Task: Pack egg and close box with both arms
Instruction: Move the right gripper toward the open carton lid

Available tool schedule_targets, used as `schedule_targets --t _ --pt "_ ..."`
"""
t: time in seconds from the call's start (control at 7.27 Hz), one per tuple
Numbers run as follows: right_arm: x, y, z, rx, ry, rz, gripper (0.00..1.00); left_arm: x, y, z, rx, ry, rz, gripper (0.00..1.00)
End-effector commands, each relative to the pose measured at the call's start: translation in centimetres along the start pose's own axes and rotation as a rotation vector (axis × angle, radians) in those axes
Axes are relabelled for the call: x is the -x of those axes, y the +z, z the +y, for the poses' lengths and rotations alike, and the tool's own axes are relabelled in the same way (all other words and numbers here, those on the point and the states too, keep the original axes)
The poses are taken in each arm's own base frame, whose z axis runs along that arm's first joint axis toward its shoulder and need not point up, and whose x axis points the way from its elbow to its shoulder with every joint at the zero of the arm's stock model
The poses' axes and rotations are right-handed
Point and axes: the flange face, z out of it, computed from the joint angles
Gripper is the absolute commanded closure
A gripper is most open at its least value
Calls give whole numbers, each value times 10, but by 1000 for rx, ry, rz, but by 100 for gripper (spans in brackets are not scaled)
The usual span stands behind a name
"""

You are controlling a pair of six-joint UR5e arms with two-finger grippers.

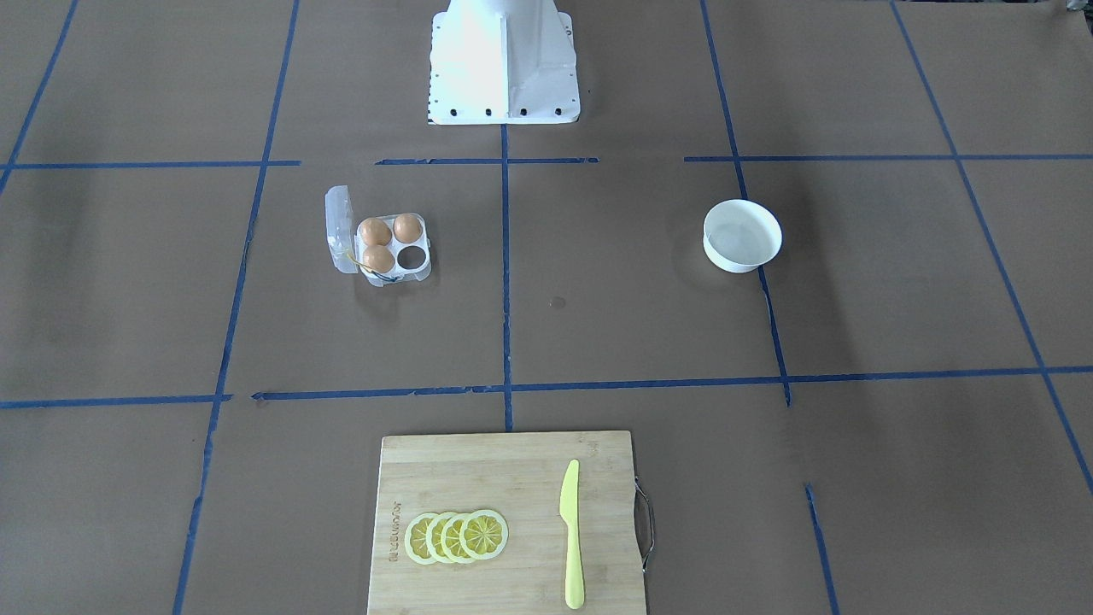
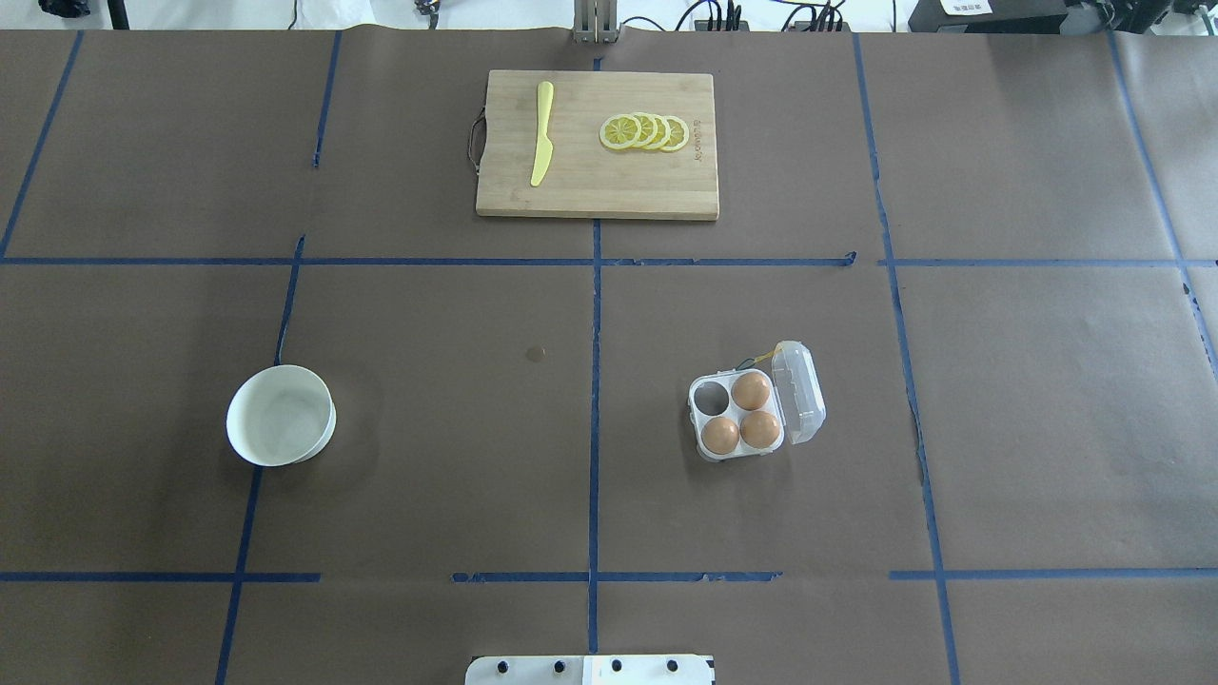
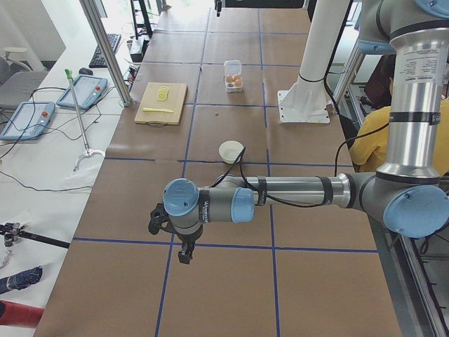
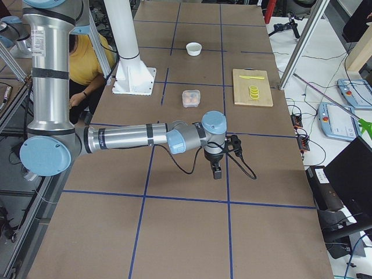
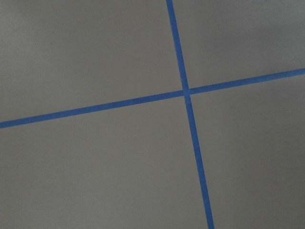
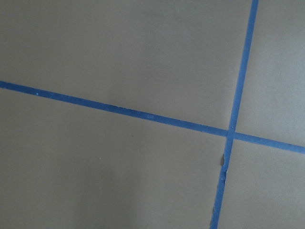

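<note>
The clear egg box (image 2: 736, 412) stands open on the right half of the table, its lid (image 2: 797, 392) tipped up on the right side. Three orange-brown eggs (image 2: 751, 390) fill three cups; the fourth cup (image 2: 709, 399) is empty. In the front-facing view the box (image 1: 393, 243) is left of centre. My left gripper (image 3: 184, 256) hangs over the left end of the table, far from the box; I cannot tell whether it is open. My right gripper (image 4: 216, 172) hangs over the right end; I cannot tell its state either. Both wrist views show only table paper and blue tape.
A round white bowl (image 2: 281, 416) sits on the left half. A wooden cutting board (image 2: 590, 181) at the far edge carries a yellow knife (image 2: 541, 133) and lemon slices (image 2: 644, 131). The white base block (image 2: 590, 670) is at the near edge.
</note>
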Motion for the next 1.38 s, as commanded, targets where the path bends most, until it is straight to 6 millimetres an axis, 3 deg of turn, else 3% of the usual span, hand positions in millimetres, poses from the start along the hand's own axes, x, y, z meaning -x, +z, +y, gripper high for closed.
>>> schedule_targets --t 0.0,0.14,0.41,0.55,0.69,0.96,1.24 --pt "65 -22 -5 -37 50 -44 5 -1 -1 0 2 -1 -4 0" --pt "96 -19 -4 -26 75 -64 18 -2 -3 -2 -1 2 -3 0" --pt "172 10 8 53 115 -108 89 -4 -5 -5 -6 8 -6 0" --pt "208 22 16 45 99 -129 100 -5 -6 -6 -8 8 -5 0" --pt "250 50 30 31 102 -117 100 -6 -6 -7 -10 11 -3 0" --pt "344 67 36 -1 102 -185 100 -9 -10 -11 -16 17 -6 0" --pt "456 74 26 -68 118 -243 100 -11 -13 -16 -23 22 -8 0"
